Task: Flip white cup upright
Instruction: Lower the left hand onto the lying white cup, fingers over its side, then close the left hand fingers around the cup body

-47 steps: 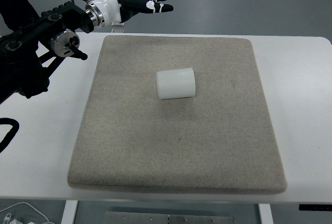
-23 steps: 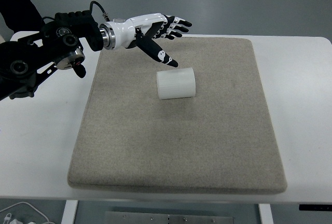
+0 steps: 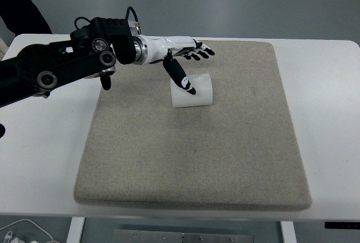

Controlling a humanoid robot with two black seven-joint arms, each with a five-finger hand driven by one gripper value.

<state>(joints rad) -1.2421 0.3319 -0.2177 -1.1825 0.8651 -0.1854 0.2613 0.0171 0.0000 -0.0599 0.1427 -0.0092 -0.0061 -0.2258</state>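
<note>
A white cup [image 3: 194,93] lies on its side in the upper middle of the beige mat [image 3: 191,158]. My left hand [image 3: 188,63] hovers over the cup's left end, palm down and open. Its thumb [image 3: 181,78] points down across the cup's upper left part, while the other fingers [image 3: 200,52] stretch out beyond the cup's far side. The black left arm [image 3: 62,66] comes in from the left edge. Whether the thumb touches the cup is unclear.
The mat covers most of a white table [image 3: 326,85]. A dark figure [image 3: 22,1] stands at the top left corner beyond the table. White cables [image 3: 17,234] lie on the floor at the bottom left.
My left arm has swung down and to the right, from beyond the mat's far left corner to over the cup. The cup has not moved.
</note>
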